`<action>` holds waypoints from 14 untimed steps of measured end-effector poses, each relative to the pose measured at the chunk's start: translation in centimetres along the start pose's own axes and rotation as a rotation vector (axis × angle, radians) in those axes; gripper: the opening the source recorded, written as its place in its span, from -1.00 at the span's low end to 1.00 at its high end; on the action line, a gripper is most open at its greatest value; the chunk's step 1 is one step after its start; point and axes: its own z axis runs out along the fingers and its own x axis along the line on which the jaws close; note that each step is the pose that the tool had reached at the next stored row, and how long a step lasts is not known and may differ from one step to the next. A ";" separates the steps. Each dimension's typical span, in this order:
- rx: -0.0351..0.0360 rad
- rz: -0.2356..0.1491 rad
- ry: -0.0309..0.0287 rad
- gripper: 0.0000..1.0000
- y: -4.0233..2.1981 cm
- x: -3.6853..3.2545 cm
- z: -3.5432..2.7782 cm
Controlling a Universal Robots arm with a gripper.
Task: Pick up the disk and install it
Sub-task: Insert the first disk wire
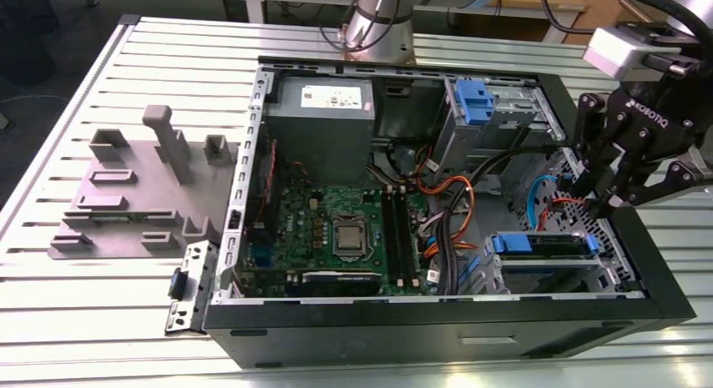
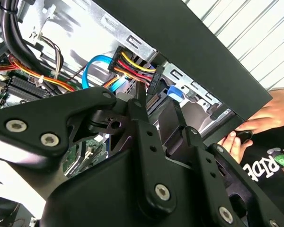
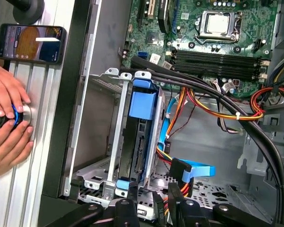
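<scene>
Open black computer case [image 1: 446,321] on the slatted counter [image 1: 67,88]. Silver-grey disk in blue bracket [image 1: 540,244] already sits in lower drive cage. End effector [image 1: 624,188] hovers beside it, fingers part open, empty. Judgement: seating stage; next needs gentle, aligned pressing.

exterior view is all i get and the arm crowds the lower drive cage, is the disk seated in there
Observer: In the first wrist view the disk sits inside the metal cage, with its blue bracket showing.
Operator: anyone close to the case
Observer: Yes, a person's hands are on a blue-ringed button on the table beside the case.
Operator: anything else lying there
Observer: A phone lies on the table by those hands.
</scene>
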 end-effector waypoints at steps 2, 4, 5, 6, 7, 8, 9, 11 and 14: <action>-0.0012 0.000 0.0000 -0.23 -0.01 0.00 0.02; -0.0026 -0.001 -0.0003 -0.23 -0.04 -0.01 0.06; -0.0041 -0.001 -0.0006 -0.23 -0.08 -0.03 0.09; -0.0062 -0.001 -0.0009 -0.23 -0.12 -0.08 0.11; -0.0087 -0.002 -0.0010 -0.23 -0.17 -0.14 0.13; -0.0119 -0.002 -0.0014 -0.23 -0.23 -0.21 0.16; -0.0150 -0.003 -0.0017 -0.23 -0.30 -0.28 0.18; -0.0233 -0.005 -0.0019 -0.23 -0.51 -0.42 0.21; -0.0321 -0.006 0.0006 -0.23 -0.77 -0.55 0.29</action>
